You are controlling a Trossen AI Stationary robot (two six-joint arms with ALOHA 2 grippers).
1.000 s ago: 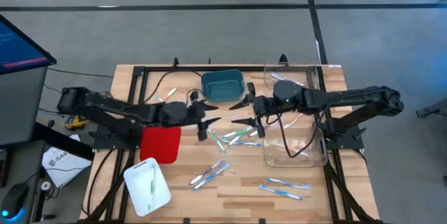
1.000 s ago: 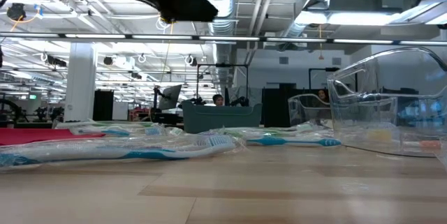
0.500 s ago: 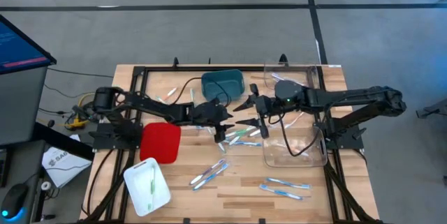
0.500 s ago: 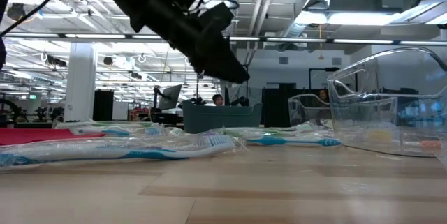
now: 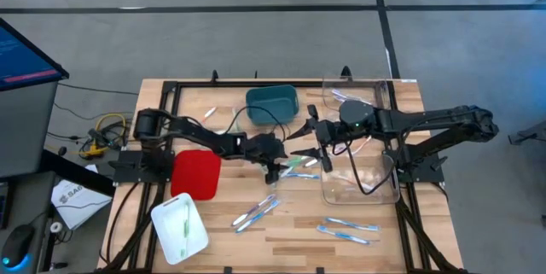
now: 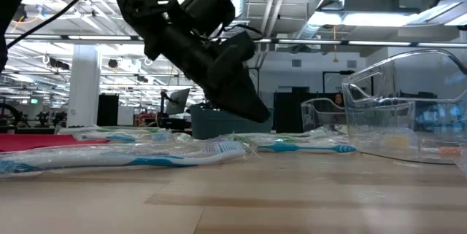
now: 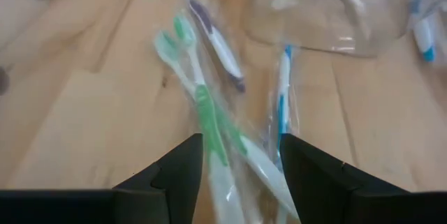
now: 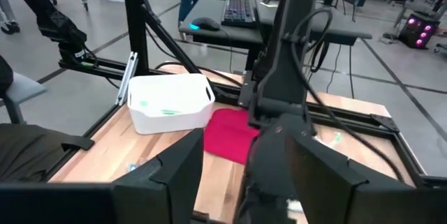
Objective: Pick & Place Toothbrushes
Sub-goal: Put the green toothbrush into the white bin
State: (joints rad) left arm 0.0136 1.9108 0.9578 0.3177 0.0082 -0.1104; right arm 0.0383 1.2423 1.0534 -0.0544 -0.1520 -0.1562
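The left end effector (image 5: 275,170) has reached out across the tabletop (image 5: 290,227) over the last second and now hangs low over the central cluster of toothbrushes (image 5: 290,168), its fingers (image 7: 174,175) spread apart with nothing between them. In the left wrist view a green toothbrush (image 7: 209,123) in clear wrapping lies right in the gap between those fingers, with a blue toothbrush (image 7: 282,105) just beside it and a purple-handled one (image 7: 213,35) a little farther on, so the arm appears lined up for a grasp it has not yet made. The low view shows the same end effector tilted down, its tips close above the wrapped brushes. More toothbrushes lie scattered nearer the front edge (image 5: 256,214) and front right (image 5: 348,230); one green one lies in the white bin (image 5: 194,238). The red mat (image 5: 196,174), the teal bin (image 5: 271,106) and the clear plastic container (image 5: 388,184) surround the cluster. The right end effector (image 5: 309,143) has stayed hovering near the cluster's far side, open and empty.
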